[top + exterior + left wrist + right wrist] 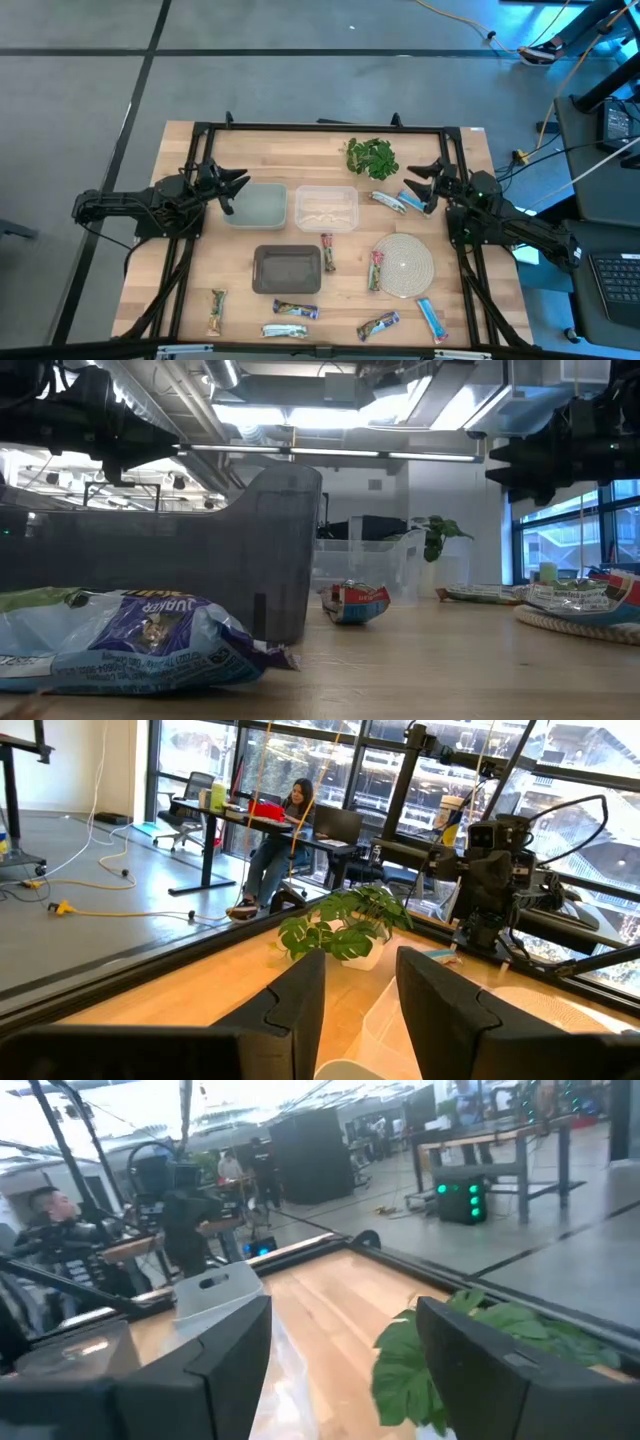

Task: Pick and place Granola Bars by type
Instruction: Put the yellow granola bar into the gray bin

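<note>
Blue-purple bar (pixel 140 645) reads perhaps "JUNIOR" (partly creased); left pincer (pixel 232 192) and right pincer (pixel 428 186) released.

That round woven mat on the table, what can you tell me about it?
The round woven mat is a pale, cream-coloured disc that looks like coiled rope or straw, lying flat on the wooden table toward the right arm's side. A green-and-red granola bar lies across its edge nearest the table's middle. The low view shows its ribbed rim from the side, with wrapped bars lying on or behind it. Neither pincer touches it.
</note>
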Tool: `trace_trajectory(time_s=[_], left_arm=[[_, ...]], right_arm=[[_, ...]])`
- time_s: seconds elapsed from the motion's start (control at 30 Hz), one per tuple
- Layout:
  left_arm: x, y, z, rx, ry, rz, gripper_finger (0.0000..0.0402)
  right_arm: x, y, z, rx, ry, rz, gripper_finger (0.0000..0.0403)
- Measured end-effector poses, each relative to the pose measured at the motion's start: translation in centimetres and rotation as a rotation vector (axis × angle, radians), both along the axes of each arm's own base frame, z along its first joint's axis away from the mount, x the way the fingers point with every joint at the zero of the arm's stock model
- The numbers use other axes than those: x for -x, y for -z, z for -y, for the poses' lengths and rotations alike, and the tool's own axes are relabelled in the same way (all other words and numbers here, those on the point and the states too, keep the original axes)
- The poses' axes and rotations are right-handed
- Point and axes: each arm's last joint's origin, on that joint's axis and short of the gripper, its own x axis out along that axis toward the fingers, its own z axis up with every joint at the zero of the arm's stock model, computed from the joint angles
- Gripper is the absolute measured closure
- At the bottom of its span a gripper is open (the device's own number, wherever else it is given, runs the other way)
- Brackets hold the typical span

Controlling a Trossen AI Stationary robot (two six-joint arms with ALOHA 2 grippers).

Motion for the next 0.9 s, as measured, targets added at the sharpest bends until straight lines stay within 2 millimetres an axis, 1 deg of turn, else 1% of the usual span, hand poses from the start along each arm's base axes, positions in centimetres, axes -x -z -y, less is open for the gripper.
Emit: trace_trajectory(time_s=[0.23,0.9], left_arm=[[0.0,0.0,0.0,0.0,0.0,0.0,0.0281],[0.01,-0.02,-0.02,0.001,-0.008,0.002,0.0281]], right_arm=[[0.05,-0.37,0.04,0.023,0.021,0.032,0.0152],[0.04,-0.16,0.07,0.011,0.029,0.013,0.0152]])
